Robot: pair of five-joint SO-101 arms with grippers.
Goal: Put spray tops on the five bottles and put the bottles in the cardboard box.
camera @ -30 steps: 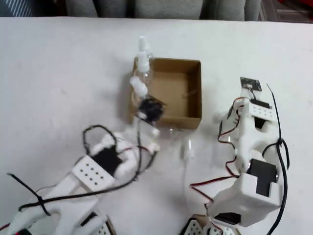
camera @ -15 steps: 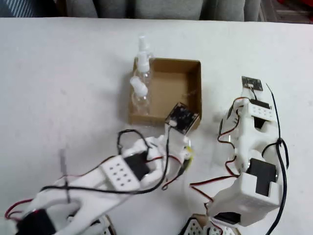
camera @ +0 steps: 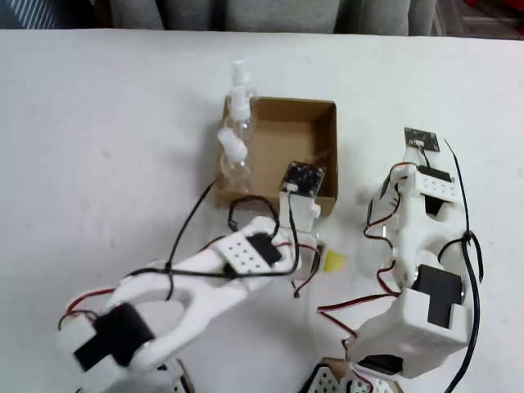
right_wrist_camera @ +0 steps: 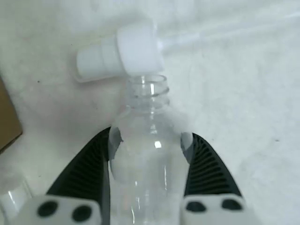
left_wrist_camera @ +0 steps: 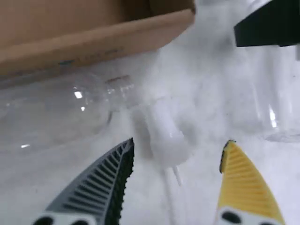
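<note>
In the right end effector (right_wrist_camera: 149, 137) sits a clear, open-necked bottle (right_wrist_camera: 146, 173).

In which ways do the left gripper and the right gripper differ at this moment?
The left gripper is open, with a spray top lying between its fingers, whereas the right gripper is shut on a clear bottle. The left gripper has one grey and one yellow finger; both fingers of the right gripper are black. Both have ribbed fingers.
</note>
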